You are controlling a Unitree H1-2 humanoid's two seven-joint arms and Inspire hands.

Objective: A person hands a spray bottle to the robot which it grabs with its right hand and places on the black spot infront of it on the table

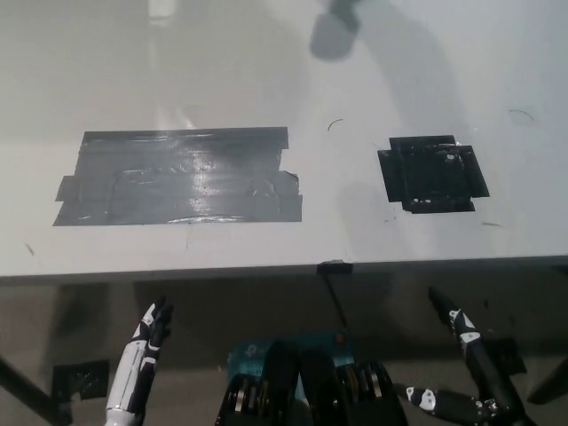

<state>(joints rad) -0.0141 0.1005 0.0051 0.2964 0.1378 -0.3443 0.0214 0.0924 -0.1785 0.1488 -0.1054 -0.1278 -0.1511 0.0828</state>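
No spray bottle in view yet — not on the table, not in either hand, and no person visible. Right hand sits low below the table's near edge, fingers spread, holding nothing. The black spot lies up and ahead of it, slightly toward the middle — right hand clearly nearer than left. Left hand rests low on the other side, also loose and empty, below a larger grey tape patch.

Even, fairly dim light falls on the pale bench. Soft glare streaks the large grey tape patch. A blurred shadow sits at top centre. Below the bench edge everything is dark and slightly soft.
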